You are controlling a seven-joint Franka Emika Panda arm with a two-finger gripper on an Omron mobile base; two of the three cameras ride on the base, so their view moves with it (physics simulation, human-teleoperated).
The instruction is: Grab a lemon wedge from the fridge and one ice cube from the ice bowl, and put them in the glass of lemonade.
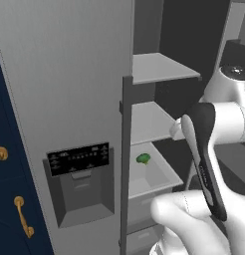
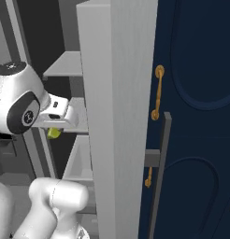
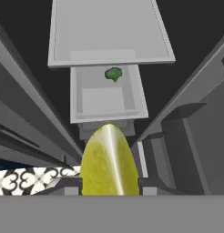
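Looking at the fridge (image 1: 64, 74) first since it's the biggest thing here: tall, grey, one door swung open, with the black dispenser panel (image 1: 78, 158) on the closed door. Inside the fridge there are pale shelves (image 1: 162, 67) stacked above an open white drawer (image 1: 162, 172), and a small dark green lumpy vegetable (image 1: 143, 159) sits in that drawer. Navy cabinets with gold handles (image 2: 158, 93) stand right beside the fridge.

The arm is reaching into the open side of the fridge, about level with the middle shelf. The claw (image 3: 109, 184) is pinching the lemon wedge (image 3: 108, 161): in the hand view the yellow slice sits right between the two fingertips, rind edge pointing away from the camera, above the drawer. From the right base view you can see a bit of yellow (image 2: 53, 133) poking out just under the hand, inside the fridge.

My guess on handling: it's light, soft and wet, so it'll squash or slide if squeezed hard. Best grip is probably across the flat cut faces near the thick middle, not the thin tips. It looks centred now, which seems fine for carrying it out of the fridge.
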